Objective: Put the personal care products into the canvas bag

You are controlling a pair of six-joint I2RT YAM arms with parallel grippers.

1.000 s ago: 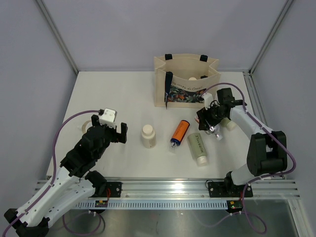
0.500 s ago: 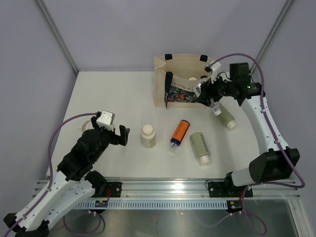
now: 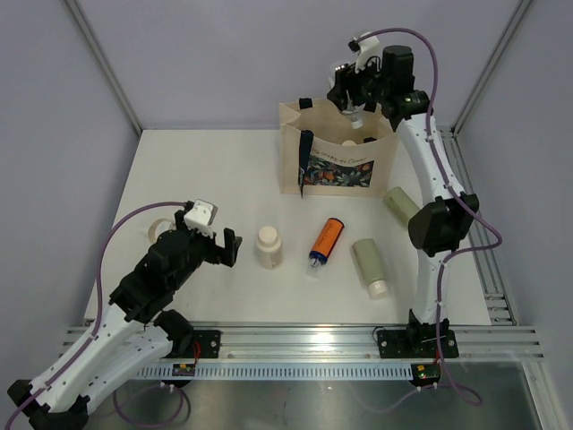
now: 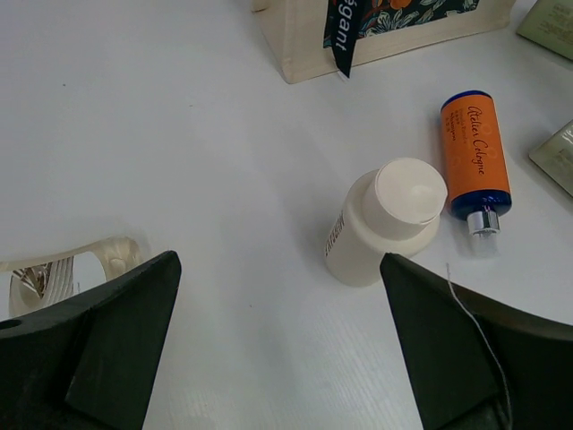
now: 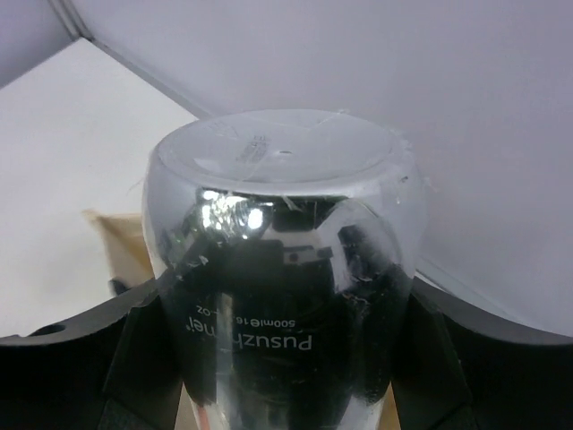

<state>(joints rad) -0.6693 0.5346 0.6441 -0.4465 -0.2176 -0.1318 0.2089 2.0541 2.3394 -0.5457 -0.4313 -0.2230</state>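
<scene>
Clamping one silver bottle (image 5: 282, 269) in right gripper (image 3: 354, 98) above canvas bag (image 3: 291, 166). Holding left gripper (image 3: 224, 244) spread wide near one cream bottle (image 3: 269, 247), one orange bottle (image 3: 326, 239), two sage-green bottles (image 3: 369, 266).

robot lab cell: white table (image 3: 206, 170), grey walls (image 3: 224, 63), aluminium rail (image 3: 304, 345)

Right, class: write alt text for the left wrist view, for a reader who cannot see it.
A cream bottle stands on the white table ahead of the open left hand, an orange bottle beside it. The bag shows its lower edge at the top.
</scene>
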